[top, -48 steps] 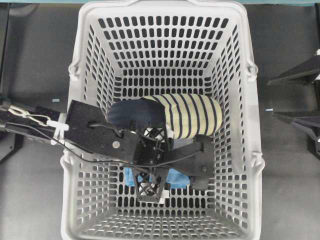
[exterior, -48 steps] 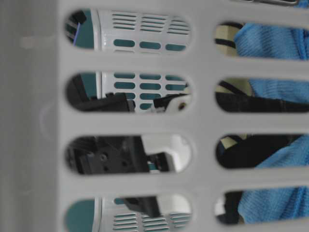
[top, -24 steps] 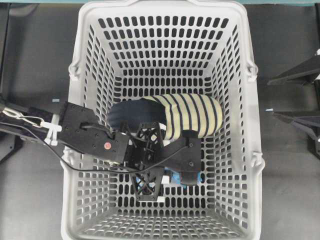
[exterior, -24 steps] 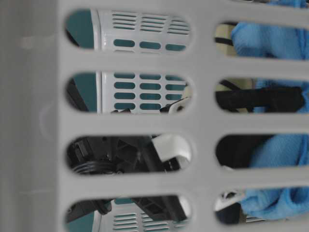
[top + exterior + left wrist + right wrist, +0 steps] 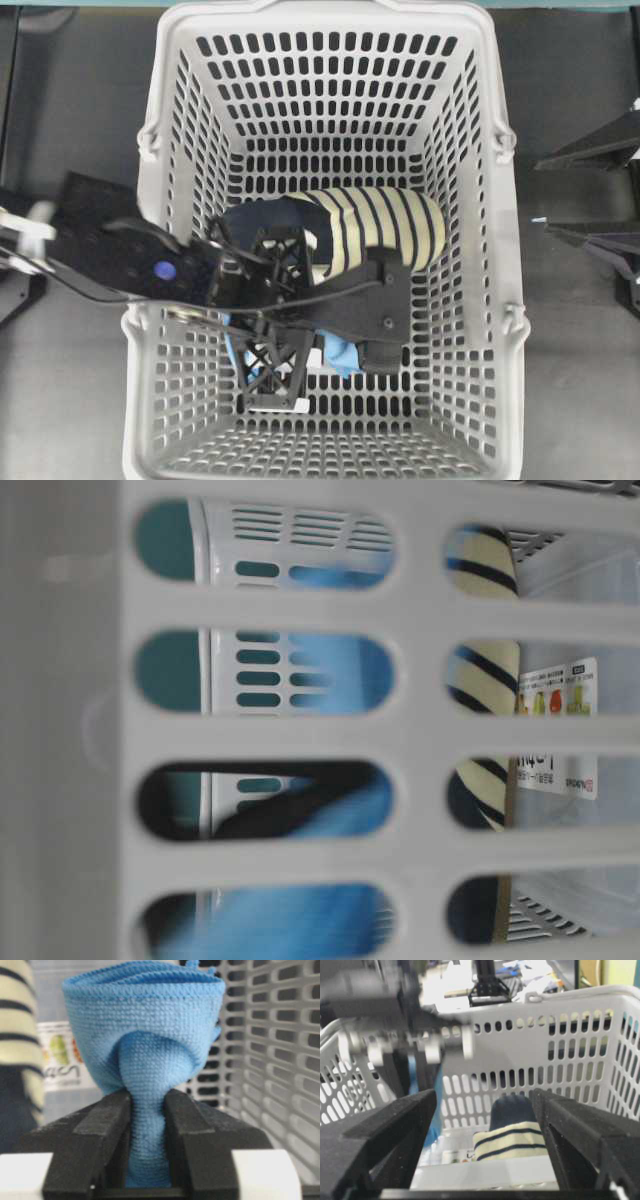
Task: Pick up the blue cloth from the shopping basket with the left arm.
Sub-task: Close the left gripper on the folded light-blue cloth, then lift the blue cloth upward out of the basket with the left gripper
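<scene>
The blue cloth [image 5: 145,1025] hangs bunched between my left gripper's [image 5: 148,1105] two black fingers, which are shut on its narrow middle. In the overhead view the left gripper [image 5: 300,345] is inside the light grey shopping basket [image 5: 480,300], with blue cloth [image 5: 338,357] showing under it. The table-level view shows the cloth as a blue blur [image 5: 330,670] behind the basket's slots. My right gripper [image 5: 485,1110] is open and empty, outside the basket at the overhead view's right edge [image 5: 545,197].
A navy-and-cream striped rolled garment [image 5: 375,230] lies across the basket's middle, just behind the left gripper, and also shows in the right wrist view [image 5: 510,1142]. A labelled package [image 5: 555,725] lies on the basket floor. Basket walls stand close on all sides.
My left arm has risen with the blue cloth in its fingers. The cloth has left its earlier spot on the basket floor. The right arm has not moved.
</scene>
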